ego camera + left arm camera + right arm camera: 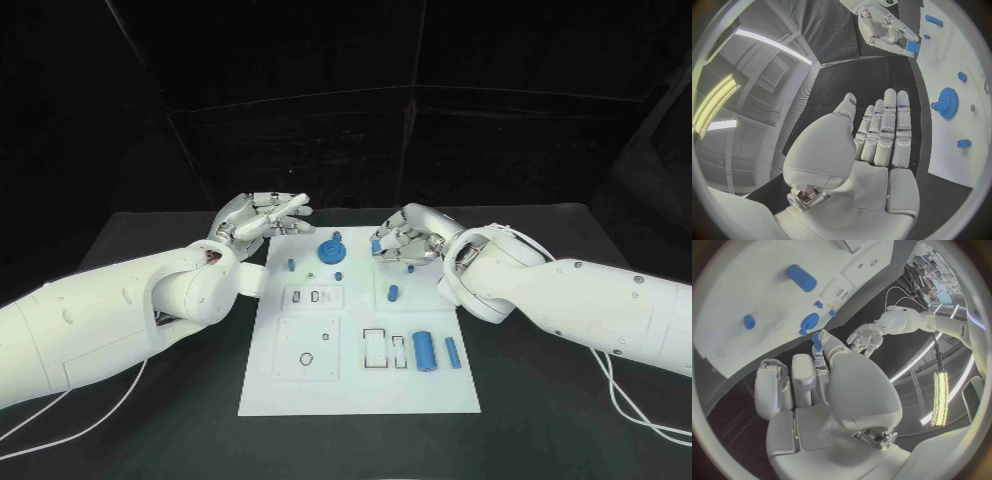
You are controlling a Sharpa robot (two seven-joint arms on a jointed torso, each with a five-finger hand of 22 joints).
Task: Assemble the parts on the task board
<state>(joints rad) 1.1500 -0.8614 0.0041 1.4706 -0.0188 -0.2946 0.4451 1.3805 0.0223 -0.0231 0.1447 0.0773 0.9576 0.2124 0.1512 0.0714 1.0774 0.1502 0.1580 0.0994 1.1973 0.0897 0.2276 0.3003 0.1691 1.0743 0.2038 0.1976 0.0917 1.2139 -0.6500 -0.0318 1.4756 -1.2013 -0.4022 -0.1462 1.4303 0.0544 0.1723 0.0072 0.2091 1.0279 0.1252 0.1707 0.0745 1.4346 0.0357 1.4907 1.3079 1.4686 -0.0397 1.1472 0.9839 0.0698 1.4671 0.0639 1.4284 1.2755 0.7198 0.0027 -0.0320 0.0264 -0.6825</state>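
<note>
The white task board [361, 385] lies in the middle of the black table. My right hand [408, 240] hovers over the board's far right corner and pinches a small blue part [376, 245] in its fingertips; the same part [912, 46] [817, 341] appears in both wrist views. My left hand [267, 222] is beyond the board's far left corner, fingers stretched out and apart, holding nothing. A blue gear [332, 250] [947, 102] stands on the board between the two hands. Small blue pegs [290, 265] [392, 293] stand near it.
A large blue cylinder [424, 350] and a slimmer blue one [451, 352] lie on the board's near right side, beside rectangular slots [375, 345]. A square plate with an oval hole [306, 358] occupies the near left. Black table surrounds the board.
</note>
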